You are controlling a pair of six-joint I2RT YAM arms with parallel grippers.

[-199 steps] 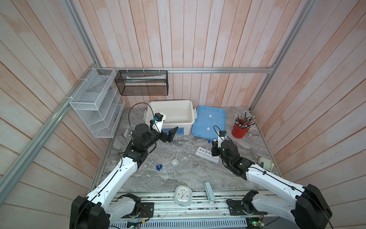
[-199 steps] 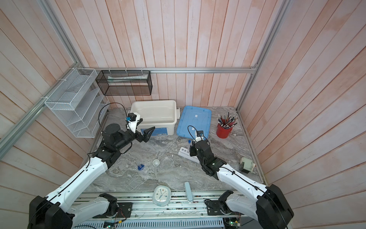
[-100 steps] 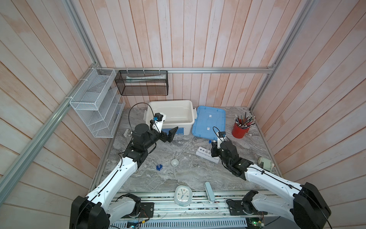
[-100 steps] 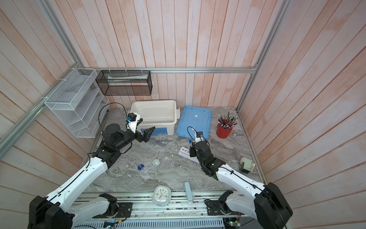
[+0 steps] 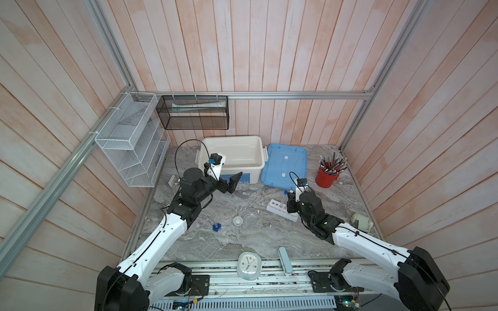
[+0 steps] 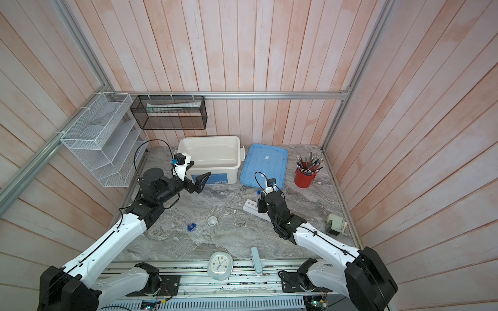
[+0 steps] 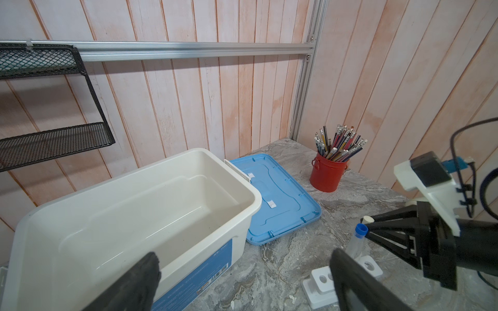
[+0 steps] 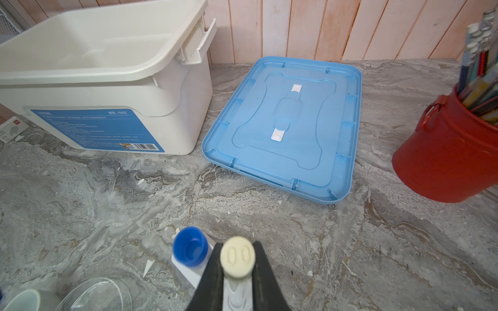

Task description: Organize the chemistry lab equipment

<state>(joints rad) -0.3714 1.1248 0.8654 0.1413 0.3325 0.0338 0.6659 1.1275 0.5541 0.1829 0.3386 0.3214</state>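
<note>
Right of centre in both top views: right end effector [image 8: 237,250] pinched narrow on the white-capped tube [image 8: 237,262], held cap-up over the white six-hole rack [image 5: 277,210].
Blue-capped tube [image 8: 190,249]: stands in the rack just beside it.
Left end effector [image 7: 244,258]: spread wide and empty, raised left of centre before the white bin [image 5: 231,138].
Change: almost none over the last second; both arms keep their poses, grip unchanged.
Meaning: the tube is probably being seated; whether it has reached a hole is hidden.
Still loose on the table [image 5: 242,194]: petri dish [image 5: 252,221], small white dish [image 5: 238,220] and blue-hexagon vessel [image 5: 217,227], lower centre.
</note>
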